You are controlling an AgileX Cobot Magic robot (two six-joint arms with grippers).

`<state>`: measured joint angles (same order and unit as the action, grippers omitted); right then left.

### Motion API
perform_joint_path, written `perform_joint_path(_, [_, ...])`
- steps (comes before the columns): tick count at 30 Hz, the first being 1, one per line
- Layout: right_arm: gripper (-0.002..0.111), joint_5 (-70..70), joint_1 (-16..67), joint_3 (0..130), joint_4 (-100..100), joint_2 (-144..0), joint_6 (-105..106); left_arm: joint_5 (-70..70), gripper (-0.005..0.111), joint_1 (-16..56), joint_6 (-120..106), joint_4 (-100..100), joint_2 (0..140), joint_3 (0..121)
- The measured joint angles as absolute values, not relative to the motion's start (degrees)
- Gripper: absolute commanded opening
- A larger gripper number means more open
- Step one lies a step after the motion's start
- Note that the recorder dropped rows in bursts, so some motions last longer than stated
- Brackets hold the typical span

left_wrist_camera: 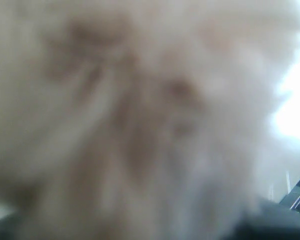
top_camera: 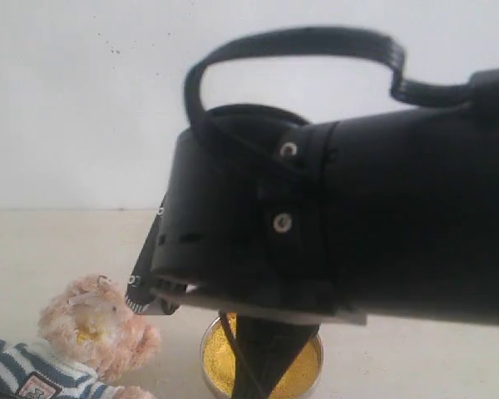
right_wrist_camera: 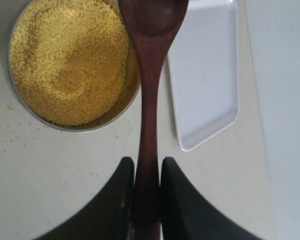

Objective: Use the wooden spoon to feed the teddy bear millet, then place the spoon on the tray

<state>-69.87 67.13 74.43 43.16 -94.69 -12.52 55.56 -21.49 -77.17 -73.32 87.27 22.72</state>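
My right gripper (right_wrist_camera: 147, 167) is shut on the thin handle of the dark reddish-brown wooden spoon (right_wrist_camera: 150, 75). The spoon's oval bowl looks empty. It hovers over the gap between the millet (right_wrist_camera: 70, 60) in its round metal bowl (right_wrist_camera: 80, 127) and the white tray (right_wrist_camera: 205, 75). The exterior view shows the teddy bear (top_camera: 91, 324) in its striped shirt at the lower left, with the millet (top_camera: 216, 357) to its right, partly behind the right arm. Blurred teddy bear fur (left_wrist_camera: 140, 115) fills the left wrist view and hides the left jaws.
The bulky black right arm (top_camera: 358, 233) with its cable loop blocks most of the exterior view. A few stray millet grains lie on the pale tabletop (right_wrist_camera: 50, 175) near the bowl. A white wall stands behind.
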Motion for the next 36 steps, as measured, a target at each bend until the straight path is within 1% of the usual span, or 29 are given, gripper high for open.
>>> perform_joint_path(11, [0.003,-69.87,63.5,74.03,44.33,-98.27,-3.79,55.56,0.004,-21.49,-77.17,-73.32,87.27,22.72])
perform_joint_path(16, [0.003,-69.87,62.59,73.6,45.6,-101.18,-3.43,55.56,0.004,-21.49,-77.17,-73.32,87.27,22.72])
perform_joint_path(23, [0.003,-69.89,61.74,69.03,48.95,-101.65,-3.25,55.56,0.004,-21.49,-77.17,-73.32,87.27,22.72])
perform_joint_path(36, [0.003,-69.89,61.46,68.64,51.26,-104.66,-3.15,55.56,0.004,-21.49,-77.17,-73.32,87.27,22.72])
